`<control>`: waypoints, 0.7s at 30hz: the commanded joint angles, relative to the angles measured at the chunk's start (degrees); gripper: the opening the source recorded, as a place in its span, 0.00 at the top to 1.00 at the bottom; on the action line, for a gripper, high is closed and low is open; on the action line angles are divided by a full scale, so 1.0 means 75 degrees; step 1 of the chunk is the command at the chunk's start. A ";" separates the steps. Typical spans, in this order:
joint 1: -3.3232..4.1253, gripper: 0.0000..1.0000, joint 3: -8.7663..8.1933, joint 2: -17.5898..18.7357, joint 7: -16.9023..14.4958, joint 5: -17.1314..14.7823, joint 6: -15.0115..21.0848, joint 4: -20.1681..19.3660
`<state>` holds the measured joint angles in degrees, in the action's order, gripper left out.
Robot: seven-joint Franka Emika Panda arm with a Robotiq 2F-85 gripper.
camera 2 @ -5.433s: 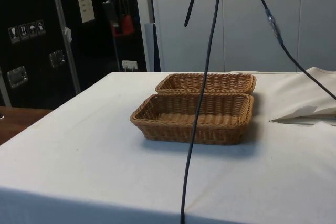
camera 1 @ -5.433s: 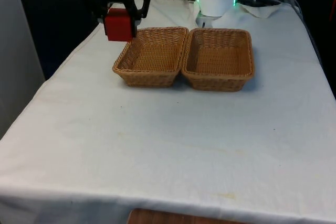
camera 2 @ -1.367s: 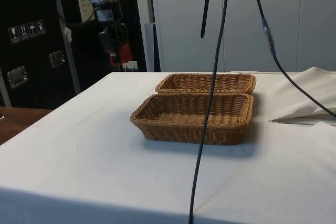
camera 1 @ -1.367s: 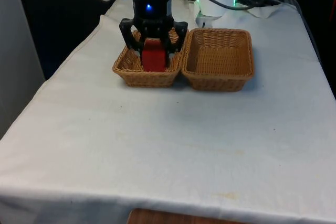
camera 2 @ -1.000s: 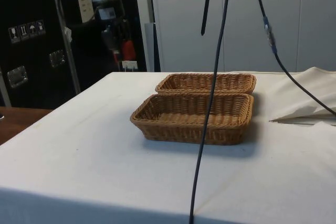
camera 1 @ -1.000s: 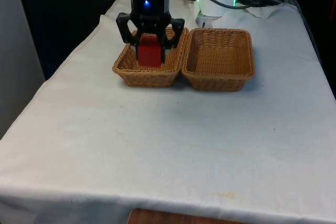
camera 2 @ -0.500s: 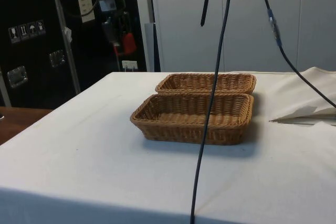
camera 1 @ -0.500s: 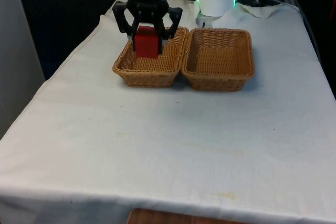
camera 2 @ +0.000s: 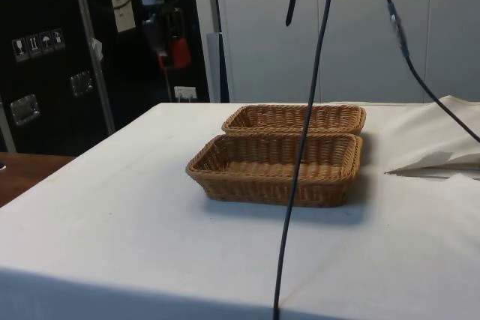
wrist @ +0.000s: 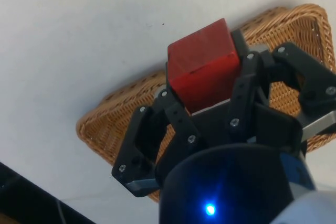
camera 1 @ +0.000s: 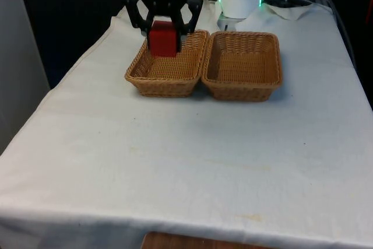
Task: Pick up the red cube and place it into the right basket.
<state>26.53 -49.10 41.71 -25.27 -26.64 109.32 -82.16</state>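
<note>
bench (camera 1: 192,161): white cloth; bare near the camera in the front view; both baskets sitting toward the far end.
basket on the front view's left (camera 1: 169,62): wicker, touching its neighbour along one long side; nothing lying in it; cube hanging above its near edge.
basket on the front view's right (camera 1: 243,65): wicker, nothing lying in it; robot is facing the camera, so by its own sides this one is prob. the left, and the basket under the cube prob. the right; judgement only.
red cube (camera 1: 162,38): being held in the air, well clear of the rims; side view showing it (camera 2: 178,52) high above the bench; wrist view showing it (wrist: 204,72) over a basket's corner and edge.
gripper (camera 1: 164,27): jaws clamping the red cube from two opposite faces; pointing downward.
step: carrying w/ cube in hand; placing not yet done.
next move: prob. needing to centre over the target basket, lower inside the rim, then let go; dropping from this height could bounce the cube out.
cube's axis: no long axis, sides looking about equal; sitting slightly turned betw. the jaws in the wrist view; one face pointing down toward the basket.
</note>
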 commanded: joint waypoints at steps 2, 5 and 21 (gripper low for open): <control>0.0191 0.98 -0.0122 -0.0298 -0.0053 0.0084 0.0183 -0.0390; 0.0000 0.98 0.0000 -0.0138 -0.0008 0.0000 -0.0015 -0.0046; 0.0199 0.98 -0.0023 -0.0733 -0.0046 0.0061 0.0214 -0.0550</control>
<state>26.59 -48.47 38.22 -25.32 -26.64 109.26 -83.31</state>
